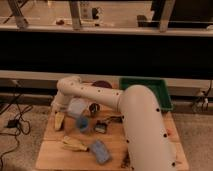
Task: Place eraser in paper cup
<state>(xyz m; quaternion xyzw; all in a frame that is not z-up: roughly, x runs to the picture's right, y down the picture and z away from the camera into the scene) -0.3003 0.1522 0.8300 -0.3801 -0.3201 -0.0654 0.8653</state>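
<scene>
My gripper (58, 114) hangs from the white arm at the left edge of the wooden table (142, 150), just above a yellowish thing (59, 121). The off-white paper cup (77, 107) stands right beside it, to its right. A small dark flat block (100, 127), which looks like the eraser, lies near the table's middle, about a cup's width right of the paper cup and apart from the gripper. I see nothing held in the gripper.
A blue cup (82, 123) stands in front of the paper cup and a small steel cup (94, 107) to its right. A blue sponge pad (100, 151) and a yellow object (73, 144) lie at the front. A dark red bowl (102, 85) and a green bin (150, 90) are at the back.
</scene>
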